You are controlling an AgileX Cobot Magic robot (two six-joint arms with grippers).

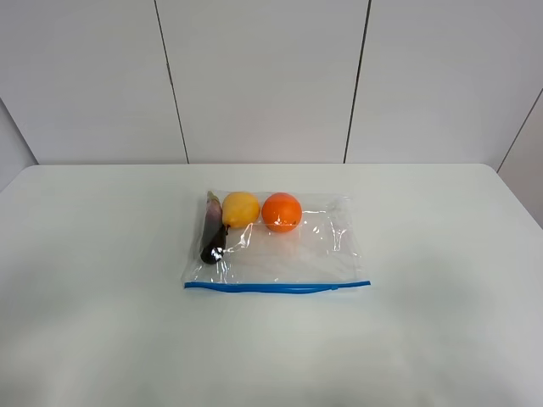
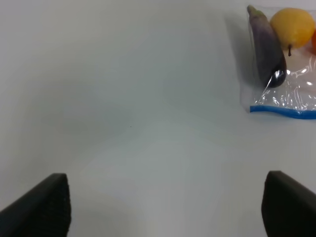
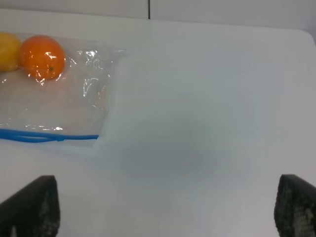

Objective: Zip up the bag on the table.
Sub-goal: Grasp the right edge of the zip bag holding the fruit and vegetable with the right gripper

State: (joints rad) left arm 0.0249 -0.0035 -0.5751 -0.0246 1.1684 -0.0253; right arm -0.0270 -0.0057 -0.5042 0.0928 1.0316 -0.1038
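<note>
Exterior high view shows you the bag (image 1: pixel 280 246) lying flat on the table (image 1: pixel 441 254). Its blue zipper strip (image 1: pixel 277 287) runs along the edge opposite the eggplant (image 1: pixel 212 229), yellow fruit (image 1: pixel 241 209) and orange (image 1: pixel 282 212). Your left gripper (image 2: pixel 165 207) and right gripper (image 3: pixel 163 207) both have their fingers spread wide, well apart from the bag.

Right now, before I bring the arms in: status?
Left gripper and right gripper: jaws open, empty, off the bag. Bag flat on table, blue zipper strip wavy, seal unclear. No obstruction seen.
</note>
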